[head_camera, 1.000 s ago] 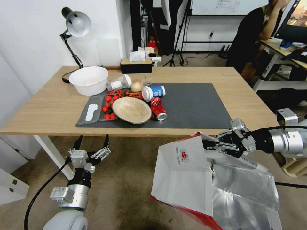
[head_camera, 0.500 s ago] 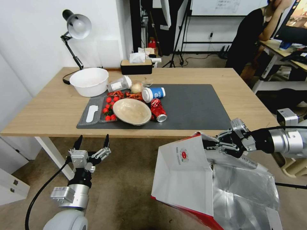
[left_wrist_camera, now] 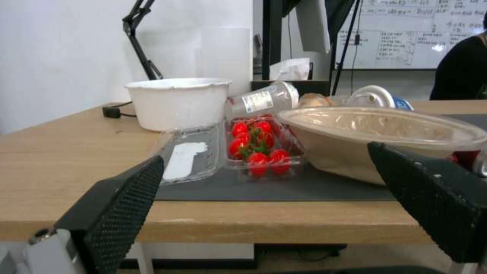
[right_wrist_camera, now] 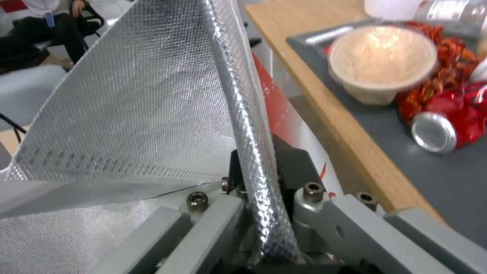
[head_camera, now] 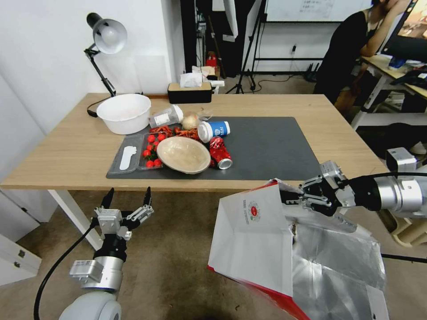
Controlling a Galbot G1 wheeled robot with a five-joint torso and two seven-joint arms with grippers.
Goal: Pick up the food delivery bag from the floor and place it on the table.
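Head view: vs. the frame 0.5 s ago, the right gripper (head_camera: 289,198) sits slightly higher and closer to the table (head_camera: 66,155) front edge; the food delivery bag (head_camera: 253,240) has risen with it, top edge now nearer the tabletop edge. Left gripper (head_camera: 128,197) unchanged, parked below the table's front edge, near the white leg, fingers spread, holding nothing. Items on the table unchanged.

Bag position: hangs in front of the table, below its front edge, right of the left gripper. White panel w/ round red logo faces the camera; silver foil lining spills out on the side away from the table's centre. Lower red-trimmed corner hangs over the floor (head_camera: 178,266); contact w/ floor cannot be told. Right gripper fingers pinch the bag's upper rim.

Left wrist view: left gripper fingers (left_wrist_camera: 121,205) wide apart, level w/ the table edge. Beyond them on the dark grey mat (left_wrist_camera: 264,186): clear tray of cherry tomatoes (left_wrist_camera: 256,146), beige bowl (left_wrist_camera: 380,133); white bowl (left_wrist_camera: 177,101) further back on the bare wood.

Right wrist view: foil-lined rim of the bag runs straight between the right gripper's fingers (right_wrist_camera: 296,167), pressed from both sides. Foil wall rises beyond the jaws. Table edge just beside the bag, w/ beige bowl and crushed red can (right_wrist_camera: 446,121) on the mat.
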